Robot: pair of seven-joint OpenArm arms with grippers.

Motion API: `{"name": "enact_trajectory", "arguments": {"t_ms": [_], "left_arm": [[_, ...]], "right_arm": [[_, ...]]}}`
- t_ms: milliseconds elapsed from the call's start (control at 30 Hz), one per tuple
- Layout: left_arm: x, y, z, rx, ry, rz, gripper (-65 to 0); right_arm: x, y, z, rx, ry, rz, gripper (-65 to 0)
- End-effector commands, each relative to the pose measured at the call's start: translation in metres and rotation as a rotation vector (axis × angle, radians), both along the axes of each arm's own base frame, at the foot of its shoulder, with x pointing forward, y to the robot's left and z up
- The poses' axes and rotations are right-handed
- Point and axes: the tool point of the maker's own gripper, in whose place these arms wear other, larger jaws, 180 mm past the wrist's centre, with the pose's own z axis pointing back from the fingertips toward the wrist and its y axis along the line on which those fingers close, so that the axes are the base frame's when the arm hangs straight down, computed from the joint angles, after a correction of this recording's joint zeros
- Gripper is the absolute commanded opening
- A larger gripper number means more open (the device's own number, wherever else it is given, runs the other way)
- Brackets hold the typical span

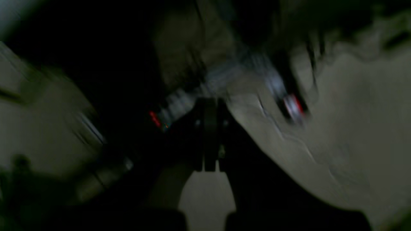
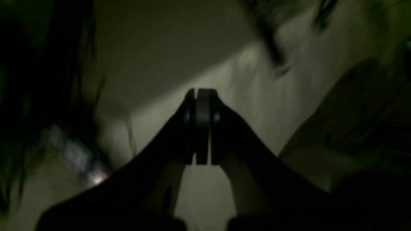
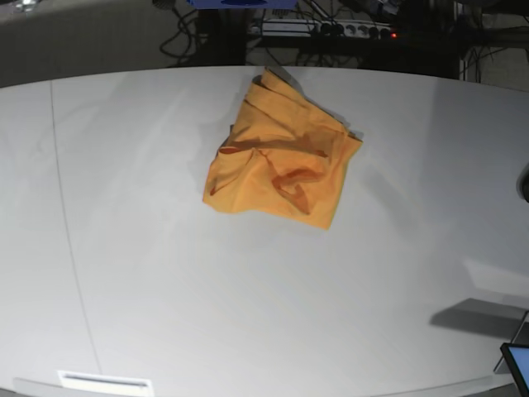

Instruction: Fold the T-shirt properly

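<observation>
The orange-yellow T-shirt [image 3: 281, 157] lies crumpled in a loose bunch on the white table [image 3: 165, 281], a little behind its middle. Neither arm shows in the base view. The left wrist view is dark and smeared; in it my left gripper [image 1: 210, 106] has its fingers pressed together with nothing between them. In the equally dim right wrist view my right gripper [image 2: 202, 94] is shut and empty over a pale surface. The T-shirt appears in neither wrist view.
Behind the table's far edge lie a power strip [image 3: 322, 29] and tangled cables. A dark screen corner [image 3: 517, 364] pokes in at the front right. A white label [image 3: 105, 382] sits at the front left edge.
</observation>
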Motion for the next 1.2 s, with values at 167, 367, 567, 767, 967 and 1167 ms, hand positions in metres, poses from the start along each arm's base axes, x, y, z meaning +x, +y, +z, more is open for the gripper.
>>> {"name": "enact_trajectory", "arguments": {"t_ms": [167,367,567,767,967,1167], "left_arm": [[-0.051,-0.009,-0.08,0.022,0.311,0.155,-65.0],[-0.045,-0.011,-0.133,0.029,0.407,0.254,-65.0],[-0.03,-0.019,-0.173,0.073,0.461,0.307,-65.0],[-0.012,-0.026,-0.201,0.118,0.522,0.379,-65.0],[0.03,-0.055,-0.211,0.085,0.504,0.395,-65.0],[0.057,-0.072,-0.212,0.056,0.469,0.382,-65.0]], "right_arm": [[-0.035,0.082,-0.074,0.196,0.219,0.218,-65.0],[-0.053,0.1,-0.125,0.218,0.372,0.282,-65.0],[-0.033,0.088,-0.159,0.156,0.405,0.349,-65.0],[0.008,0.076,-0.178,0.093,0.403,0.4,-65.0],[0.064,0.107,-0.188,0.114,0.35,0.392,-65.0],[0.086,0.156,-0.19,0.177,0.278,0.412,-65.0]]}}
